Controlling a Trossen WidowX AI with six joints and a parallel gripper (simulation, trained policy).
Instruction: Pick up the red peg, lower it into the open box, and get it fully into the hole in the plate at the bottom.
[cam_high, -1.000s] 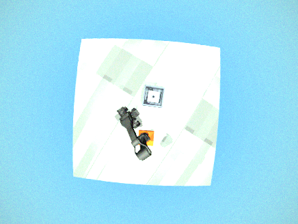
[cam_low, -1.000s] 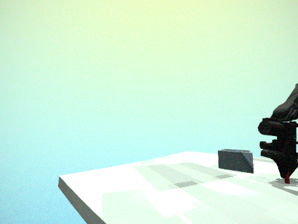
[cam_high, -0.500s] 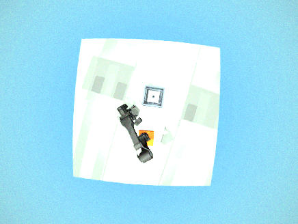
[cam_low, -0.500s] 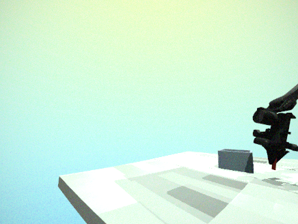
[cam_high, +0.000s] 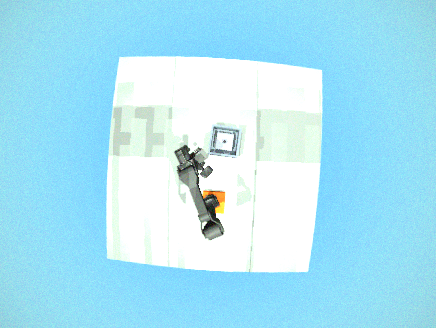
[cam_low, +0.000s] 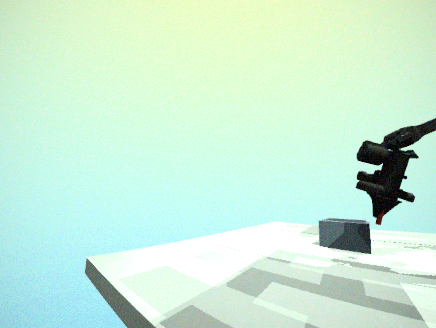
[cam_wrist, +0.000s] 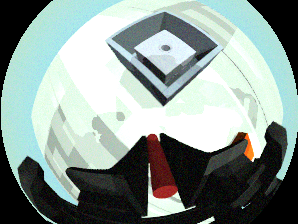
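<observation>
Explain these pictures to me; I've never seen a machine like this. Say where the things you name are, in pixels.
The machine is one jointed black arm ending in a gripper (cam_high: 198, 156) (cam_low: 378, 216) (cam_wrist: 152, 138), a hand with two fingers. The top picture looks straight down on a pale table (cam_high: 290, 215) (cam_low: 210, 265) (cam_wrist: 80, 65). The exterior one looks from the side, low down. The wrist one rides near the hand and looks past the fingers.

On the table stands an open grey box (cam_high: 239, 142) (cam_low: 345, 236) (cam_wrist: 131, 62); inside is a pale plate (cam_high: 220, 145) (cam_wrist: 150, 50) with a hole. An orange patch (cam_high: 220, 195) (cam_wrist: 245, 145) shows by the arm's foot.

The fingers are closed on a red peg (cam_low: 379, 219) (cam_wrist: 161, 172), held above the table and outside the box.

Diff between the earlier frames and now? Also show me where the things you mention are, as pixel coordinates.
The gripper (cam_low: 378, 219) (cam_wrist: 152, 138) has risen off the table (cam_high: 290, 215) (cam_low: 200, 260) and moved toward the open box (cam_high: 212, 142) (cam_low: 345, 237) (cam_wrist: 192, 75), tilting in the exterior view. The red peg (cam_low: 379, 218) (cam_wrist: 161, 172) went up with it, gripped. Box unmoved; the table's pattern of light and dark patches changed.
</observation>
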